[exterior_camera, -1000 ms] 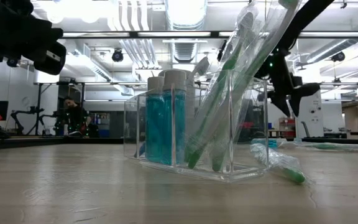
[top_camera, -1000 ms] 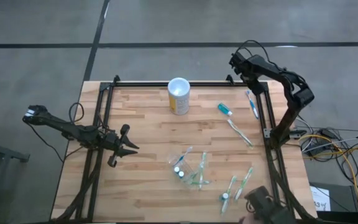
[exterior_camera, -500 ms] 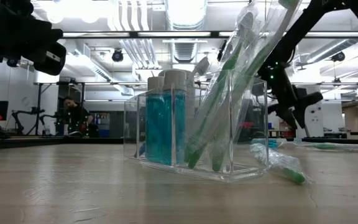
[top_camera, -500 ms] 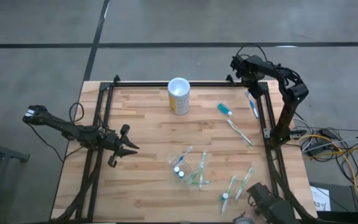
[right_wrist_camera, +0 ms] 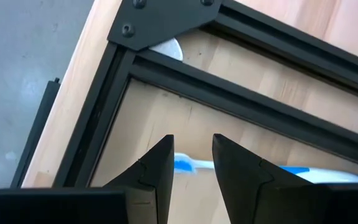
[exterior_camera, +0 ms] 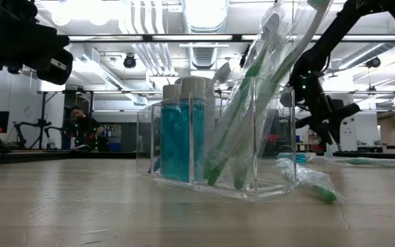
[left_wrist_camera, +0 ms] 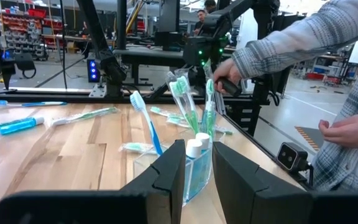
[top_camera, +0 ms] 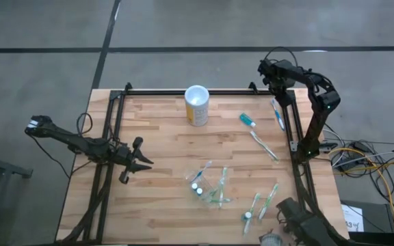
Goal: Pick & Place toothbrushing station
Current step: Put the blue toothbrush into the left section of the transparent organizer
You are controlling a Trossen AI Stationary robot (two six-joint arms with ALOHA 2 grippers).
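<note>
The toothbrushing station (top_camera: pixel 207 186), a clear holder with toothbrushes and two blue bottles in it, stands on its base in the middle of the table's near half; the low view shows it close up (exterior_camera: pixel 214 137). My left gripper (top_camera: pixel 142 161) stays open at the table's left and points level at the station (left_wrist_camera: pixel 185 168) from a distance. My right gripper (right_wrist_camera: pixel 192 138) hangs open over the far right corner (top_camera: pixel 278 92), pointing steeply down. Its fingers stand above the far end of a blue toothbrush (right_wrist_camera: pixel 188 165) that lies flat on the wood beside the rail (top_camera: pixel 277 113).
A yellow cup (top_camera: pixel 196 105) stands at the far middle. A teal tube (top_camera: pixel 247 120) and a white toothbrush (top_camera: pixel 264 145) lie right of centre, and two more brushes (top_camera: pixel 262 203) lie near the front. Black frame rails (right_wrist_camera: pixel 241 102) edge the table. A person's hand (left_wrist_camera: pixel 225 76) reaches in at the near right.
My right gripper has sunk toward the far right corner and the blue toothbrush, tipping a little as it went. My left gripper and the station have kept still.
</note>
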